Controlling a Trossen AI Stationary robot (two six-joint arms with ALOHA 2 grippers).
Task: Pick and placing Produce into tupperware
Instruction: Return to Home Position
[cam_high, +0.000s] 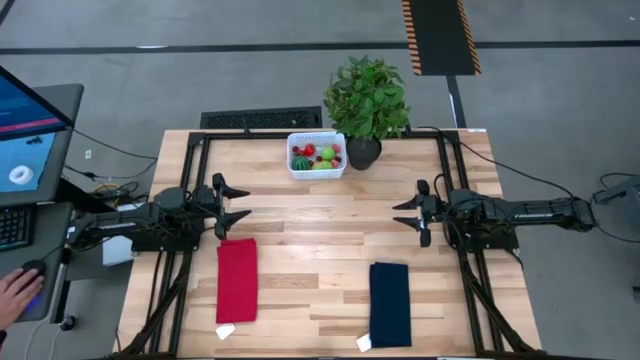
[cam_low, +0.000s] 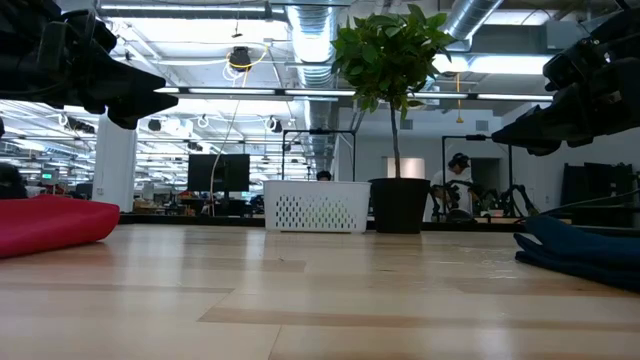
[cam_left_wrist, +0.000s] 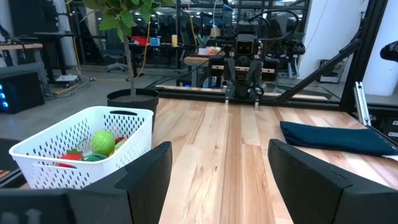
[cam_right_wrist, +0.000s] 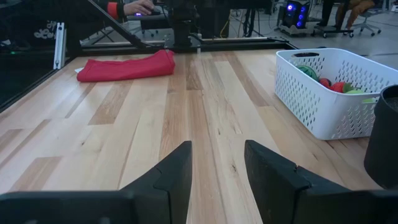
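Note:
The tupperware, a white perforated basket (cam_high: 317, 155), stands at the table's far edge with the produce (cam_high: 316, 157) inside it: red, green and dark-green toy pieces, also seen in the left wrist view (cam_left_wrist: 99, 144) and the right wrist view (cam_right_wrist: 329, 83). My left gripper (cam_high: 240, 205) hovers open above the table's left side, level, with nothing between its fingers. My right gripper (cam_high: 405, 215) hovers open above the right side, also holding nothing. Both stand well short of the basket.
A leafy plant in a black pot (cam_high: 366, 105) stands right beside the basket. A folded red cloth (cam_high: 237, 280) lies near left, a folded dark-blue cloth (cam_high: 389, 303) near right. Bare wood lies between the grippers. A person's hand (cam_high: 15, 292) rests off the table's left.

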